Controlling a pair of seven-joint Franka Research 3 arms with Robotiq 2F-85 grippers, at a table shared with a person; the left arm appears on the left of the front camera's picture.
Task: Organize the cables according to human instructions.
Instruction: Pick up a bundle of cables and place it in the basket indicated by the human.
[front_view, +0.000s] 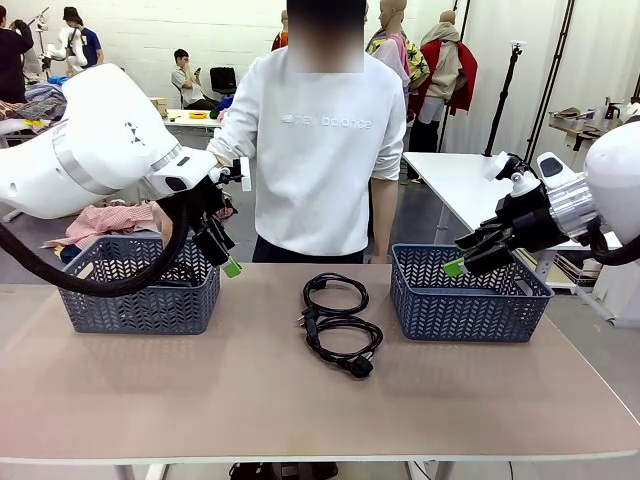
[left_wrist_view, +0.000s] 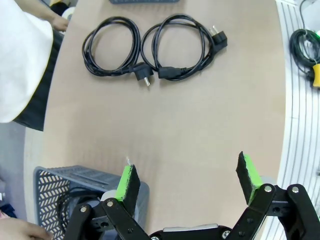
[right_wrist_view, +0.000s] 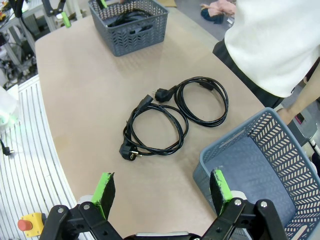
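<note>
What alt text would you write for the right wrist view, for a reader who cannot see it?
Two coiled black cables lie side by side on a tan table, beyond the open right gripper. A grey basket sits close at right, a second basket holding a cable stands far off, and a person in white stands by the table.

Grey basket left (front_view: 140, 310), grey basket right (front_view: 468, 315), tan table (front_view: 200, 400), person (front_view: 320, 150) behind.

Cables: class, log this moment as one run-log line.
cables: two coiled on table between left basket and right basket | left gripper: open, empty | right gripper: open, empty
</note>
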